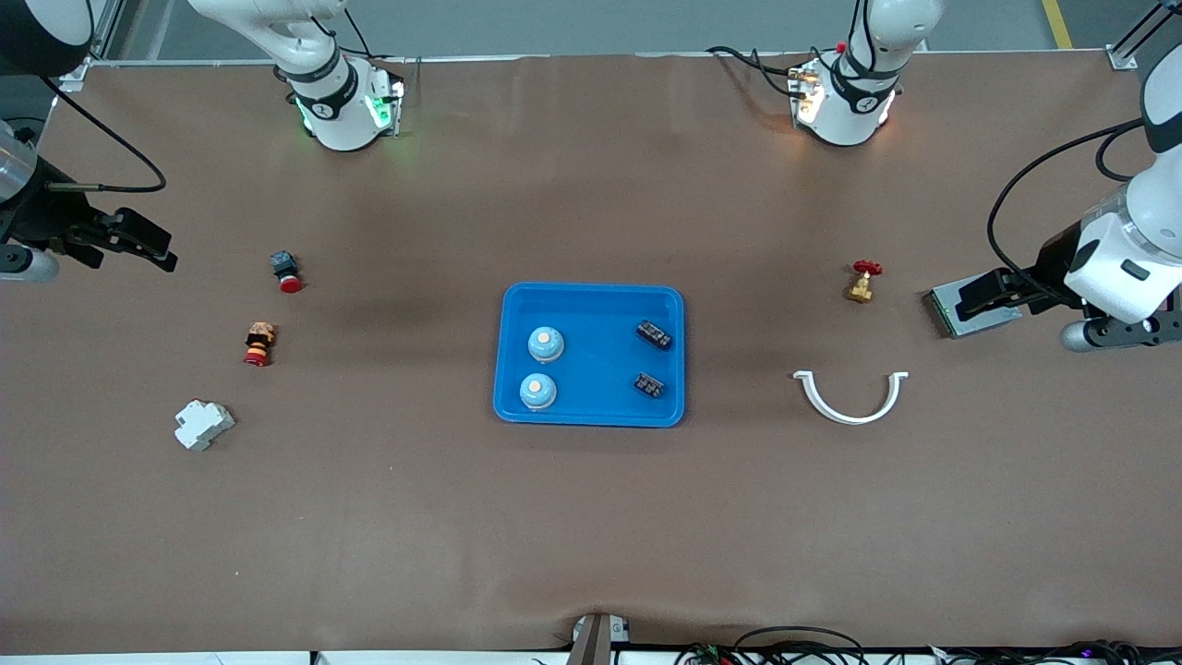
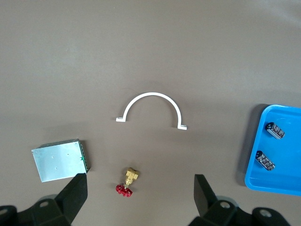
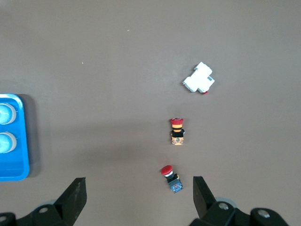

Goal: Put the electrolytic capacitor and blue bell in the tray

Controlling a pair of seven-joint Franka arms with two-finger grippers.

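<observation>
The bright-blue tray (image 1: 596,369) lies at the table's middle. In it are two blue bells (image 1: 546,344) (image 1: 537,391) toward the right arm's end and two small black capacitors (image 1: 654,334) (image 1: 649,384) toward the left arm's end. The left wrist view shows the tray's edge (image 2: 282,181) and both capacitors (image 2: 275,130) (image 2: 265,160). The right wrist view shows the tray (image 3: 14,169) and both bells (image 3: 5,113) (image 3: 4,142). My left gripper (image 1: 970,297) (image 2: 139,197) is open and empty over a grey metal box. My right gripper (image 1: 152,245) (image 3: 138,200) is open and empty over the table's right-arm end.
At the left arm's end lie the grey metal box (image 1: 974,314) (image 2: 59,159), a brass valve with a red handle (image 1: 862,281) (image 2: 128,181) and a white curved clip (image 1: 850,397) (image 2: 151,110). At the right arm's end lie two red-capped push buttons (image 1: 286,271) (image 1: 259,344) and a white breaker (image 1: 203,424).
</observation>
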